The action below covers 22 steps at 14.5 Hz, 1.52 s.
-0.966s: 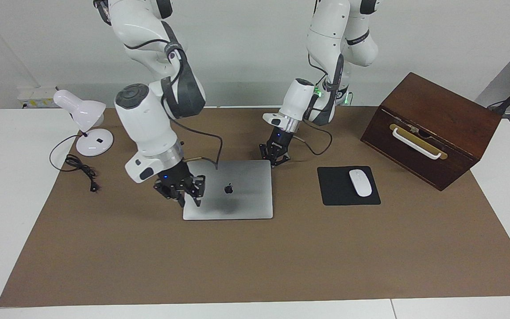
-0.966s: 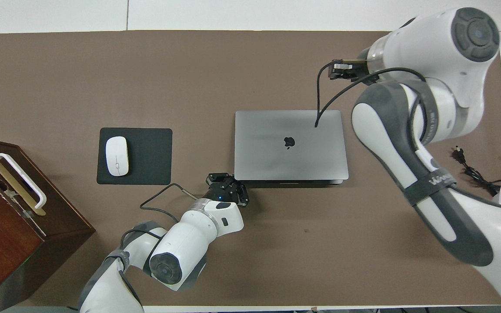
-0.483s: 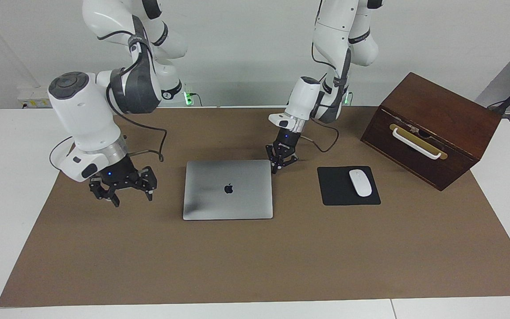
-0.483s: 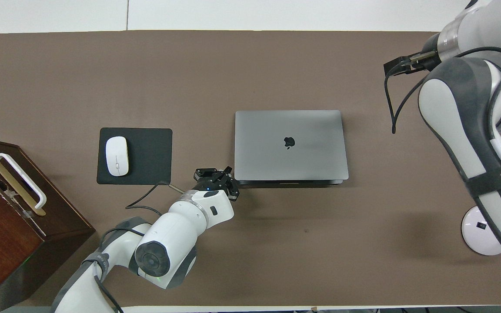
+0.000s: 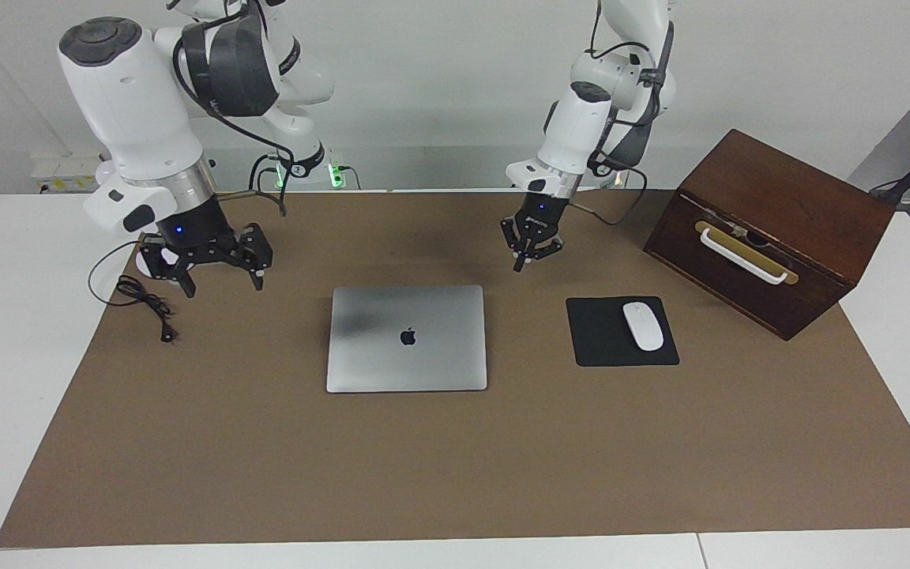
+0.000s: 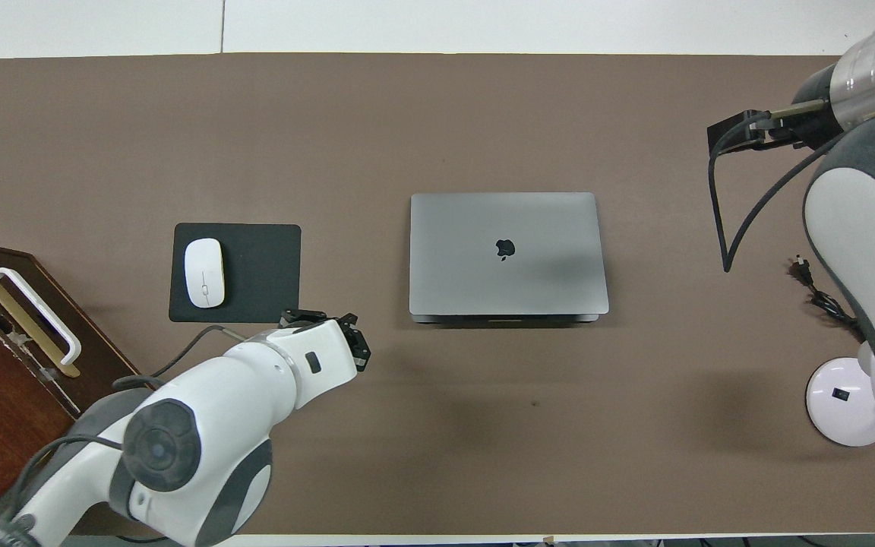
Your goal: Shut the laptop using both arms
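The silver-grey laptop [image 5: 406, 338] lies shut and flat on the brown mat [image 5: 455, 458], its dark logo facing up; in the overhead view the laptop [image 6: 507, 252] shows the same closed lid. Neither arm touches it. My right gripper [image 5: 222, 286] hangs open and empty in the air over the mat's edge at the right arm's end, above the lamp cable. My left gripper [image 5: 519, 265] is shut on nothing, raised over the mat between the laptop's corner and the left arm's base. In the overhead view the left wrist [image 6: 297, 365] covers most of its gripper.
A black mouse pad [image 5: 605, 348] with a white mouse [image 5: 642, 325] lies beside the laptop toward the left arm's end. A dark wooden box [image 5: 771, 229] with a white handle stands past it. A white lamp base [image 6: 848, 403] and black cable [image 5: 143, 304] sit at the right arm's end.
The right gripper left the laptop's lid, opened, and swung up toward the right arm's end of the table. The left gripper rose away from the laptop's corner, still shut.
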{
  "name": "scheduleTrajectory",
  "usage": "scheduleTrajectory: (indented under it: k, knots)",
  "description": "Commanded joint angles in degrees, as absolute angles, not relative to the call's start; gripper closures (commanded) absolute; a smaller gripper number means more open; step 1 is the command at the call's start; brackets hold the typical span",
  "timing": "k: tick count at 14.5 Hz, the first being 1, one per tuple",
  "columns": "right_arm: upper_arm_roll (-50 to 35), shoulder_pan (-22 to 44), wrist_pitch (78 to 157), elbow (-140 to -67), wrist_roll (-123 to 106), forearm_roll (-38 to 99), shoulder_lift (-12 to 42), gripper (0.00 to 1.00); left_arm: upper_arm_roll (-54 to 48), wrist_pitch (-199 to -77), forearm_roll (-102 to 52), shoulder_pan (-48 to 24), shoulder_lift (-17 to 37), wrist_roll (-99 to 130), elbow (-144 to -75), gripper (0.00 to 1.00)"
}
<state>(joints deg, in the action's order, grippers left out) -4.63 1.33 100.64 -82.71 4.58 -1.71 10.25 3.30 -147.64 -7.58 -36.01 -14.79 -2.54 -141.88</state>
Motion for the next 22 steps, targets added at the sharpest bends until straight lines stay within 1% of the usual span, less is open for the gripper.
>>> scheduleTrajectory:
  k: [1,2,4,5,6,7,10,12,13,15,18,19,21,22]
  knots:
    - [-4.83,1.67,98.62,-83.32,9.58,-4.65,9.05,0.01,2.99,-129.79,-5.9,-30.69,-18.19,-4.57,-134.16,1.0]
    - [-4.83,1.67,97.57,-82.54,9.58,-4.83,8.44,0.01,2.9,-124.77,-3.63,-28.76,-18.11,-4.57,-130.73,1.0]
    - [-4.66,1.5,94.32,-78.86,9.23,-5.01,8.7,0.01,2.9,-118.59,-2.03,-25.77,-18.11,-4.57,-126.4,1.0]
    - [-4.66,0.89,92.31,-77.1,8.97,-5.1,8.7,0.01,2.9,-116.74,-1.85,-23.92,-18.02,-4.4,-124.82,0.8]
    - [-4.92,0.7,91.07,-75.34,8.7,-5.1,8.96,0.01,2.9,-115.24,-1.67,-22.25,-17.84,-4.22,-123.5,0.02]
    - [-5.01,0.62,91.23,-75.06,8.53,-4.92,8.96,0.01,2.9,-114.27,-1.67,-20.24,-17.84,-4.39,-122.62,0.0]
    - [-4.83,0.79,91.58,-76.02,8.79,-3.78,8.0,0.01,2.99,-114.17,-1.67,-14.17,-17.67,-4.4,-120.94,0.0]
    - [-4.66,-0.95,92.28,-77.6,7.92,-3.69,7.74,0.01,2.99,-113.91,-1.67,-9.95,-17.32,-4.22,-119.1,0.0]
    - [-4.66,-1.58,95.07,-79.09,6.43,-3.69,7.47,0.01,2.99,-112.86,-1.67,-7.76,-16.71,-4.31,-117.26,0.0]
    - [-4.66,-2.54,96.94,-79.01,4.49,-3.69,7.38,0.0,3.08,-109.36,-1.67,-5.81,-13.81,-4.31,-111.57,0.0]
    - [-4.66,-4.04,97.29,-79.1,-2.08,-3.69,6.25,0.0,3.08,-102.94,-1.67,-3.35,-8.8,-4.31,-101.46,0.0]
    - [-4.57,-4.13,97.38,-79.01,-4.37,-3.87,6.07,0.0,3.08,-101.79,-1.67,-2.21,-7.92,-4.31,-99.69,0.0]
    - [-4.57,-4.13,97.12,-79.54,-5.53,-4.13,5.28,0.0,3.08,-101.25,-1.58,-1.58,-7.56,-4.22,-98.79,0.0]
    - [-4.57,-4.74,97.12,-81.37,-6.76,-3.7,4.49,0.0,3.08,-100.64,-1.5,-1.58,-7.47,-4.22,-98.35,0.0]
